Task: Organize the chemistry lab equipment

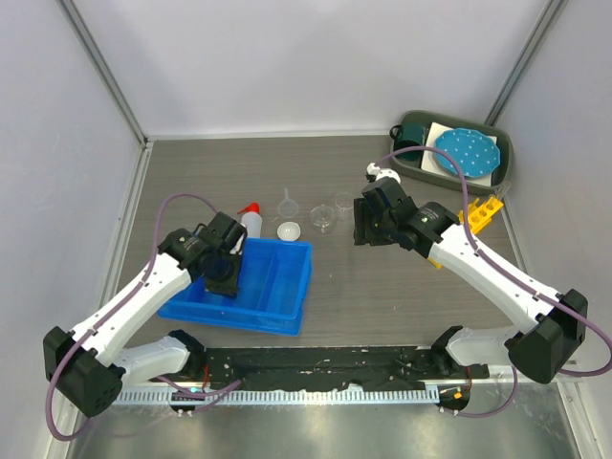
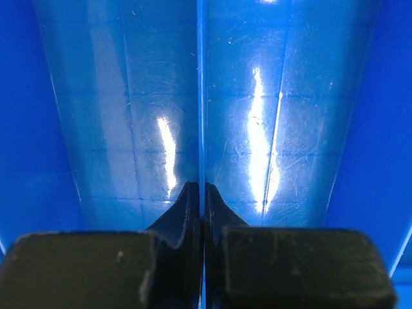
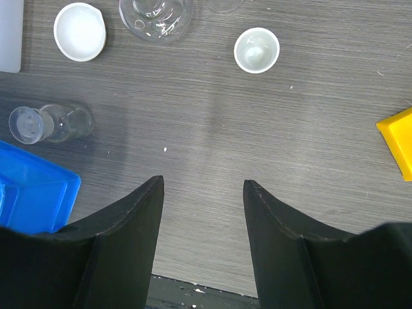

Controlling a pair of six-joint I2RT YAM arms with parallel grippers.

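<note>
Flask (image 3: 51,122) lies sideways, mouth leftward; left gripper (image 2: 201,190) pressed together, right gripper (image 3: 203,184) spread.

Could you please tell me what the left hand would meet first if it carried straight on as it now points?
Probably the blue bin's floor: the left hand, shut, points straight into the bin, and nothing else lies ahead. Depth is unclear.

Looks like a robotics lab test bench tbh: grey wood-grain table (image 1: 335,277) boxed in by plain white walls (image 1: 316,57) and metal posts (image 1: 105,72), left arm (image 1: 129,311) and right arm (image 1: 488,268) bolted on, chemistry glassware (image 1: 323,216) scattered.
</note>
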